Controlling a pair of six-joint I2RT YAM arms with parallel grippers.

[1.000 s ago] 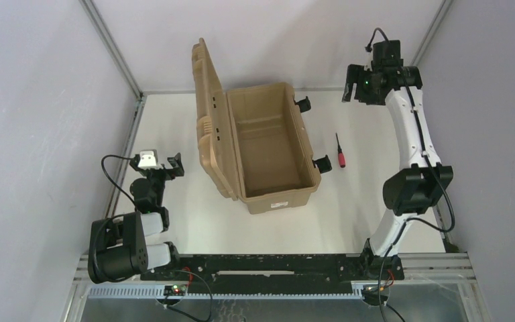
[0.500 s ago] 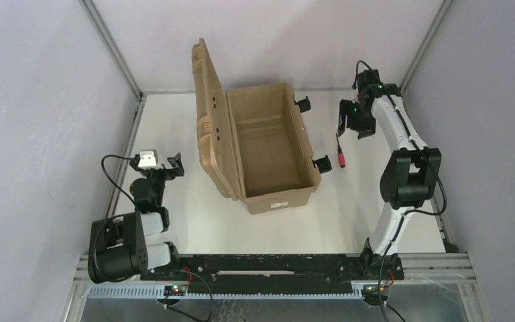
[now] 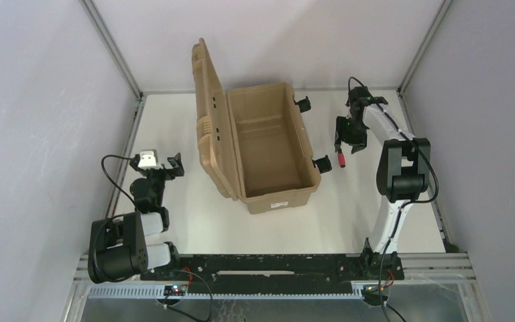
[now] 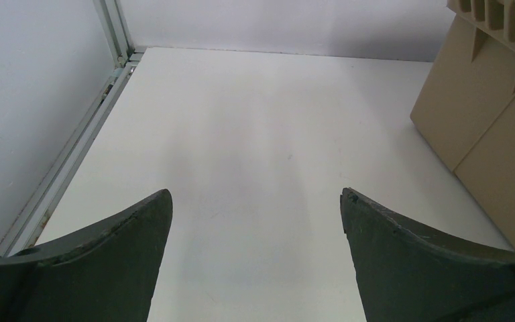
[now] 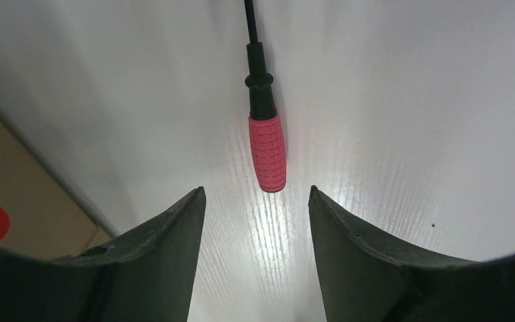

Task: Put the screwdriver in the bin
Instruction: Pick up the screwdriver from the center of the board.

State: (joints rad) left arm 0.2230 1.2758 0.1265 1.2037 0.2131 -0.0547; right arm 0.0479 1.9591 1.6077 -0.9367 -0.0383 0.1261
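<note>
The screwdriver [image 3: 341,159], with a pink-red handle and thin black shaft, lies on the white table just right of the bin [image 3: 265,198], a tan case standing open with its lid up on the left. My right gripper [image 3: 342,142] is low over the screwdriver, open and empty. In the right wrist view the handle [image 5: 267,151] lies just ahead of the gap between the fingers, with the shaft pointing away, and my right gripper [image 5: 255,192] touches nothing. My left gripper [image 3: 169,165] is open and empty at the table's left side, apart from the bin.
Black latches [image 3: 322,163] stick out from the bin's right side near the screwdriver. The bin's corner [image 5: 0,194] with a red sticker shows at the left of the right wrist view. The bin's lid [image 4: 489,100] is at the right of the left wrist view. Frame rails border the table.
My right arm has swung down from high at the back right to just above the screwdriver. The left arm, the bin and the screwdriver have not moved.
</note>
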